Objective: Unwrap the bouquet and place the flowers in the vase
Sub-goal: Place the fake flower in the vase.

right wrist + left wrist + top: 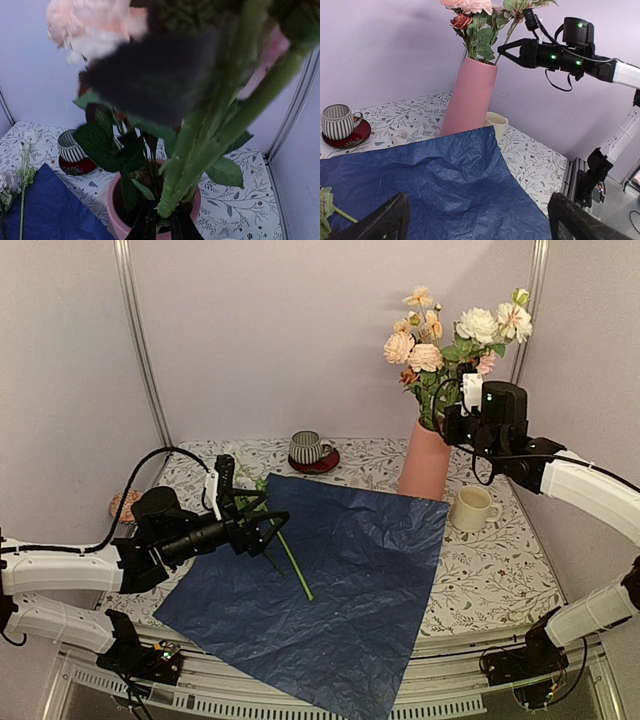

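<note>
Right gripper (443,420): jaws narrow, closed about green stems of the flowers (455,335), standing in the vase (425,462) at 1 o'clock. Left gripper (250,505): spread wide at 9 o'clock above blue paper (340,570), loose stem (296,572) lying there.

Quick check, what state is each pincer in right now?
Left pincer: open wide, holding nothing.
Right pincer: closed on stems of the flowers, at the mouth of the vase.

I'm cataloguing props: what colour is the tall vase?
The vase is salmon pink; clearest in the left wrist view.
</note>
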Controlling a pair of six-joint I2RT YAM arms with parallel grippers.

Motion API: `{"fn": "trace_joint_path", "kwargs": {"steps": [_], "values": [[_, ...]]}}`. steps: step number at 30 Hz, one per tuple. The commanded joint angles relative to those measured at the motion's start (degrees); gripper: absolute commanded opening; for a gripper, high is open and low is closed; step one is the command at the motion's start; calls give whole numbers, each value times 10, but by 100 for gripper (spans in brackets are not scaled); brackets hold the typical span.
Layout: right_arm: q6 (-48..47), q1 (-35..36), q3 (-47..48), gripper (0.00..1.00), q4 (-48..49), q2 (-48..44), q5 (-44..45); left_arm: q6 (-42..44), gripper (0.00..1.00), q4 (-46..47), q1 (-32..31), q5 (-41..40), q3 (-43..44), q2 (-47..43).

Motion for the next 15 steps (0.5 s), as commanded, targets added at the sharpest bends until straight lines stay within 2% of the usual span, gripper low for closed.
{"fn": "trace_joint_path", "kwargs": {"steps": [1, 2, 5, 6, 15], "values": [[60, -13, -23, 15, -10, 19, -34, 4, 98, -5, -3, -8, 5, -4], [63, -13, -20, 18, -16, 22, -37, 2, 98, -4, -3, -8, 4, -4], [66, -13, -2, 50, -47, 22, -60, 0, 98, -7, -3, -8, 5, -1], [67, -13, 2, 57, -54, 19, -62, -1, 98, -7, -3, -9, 5, 0], [68, -13, 32, 65, -124, -38, -132, -3, 98, -2, -3, -14, 9, 13]]}}
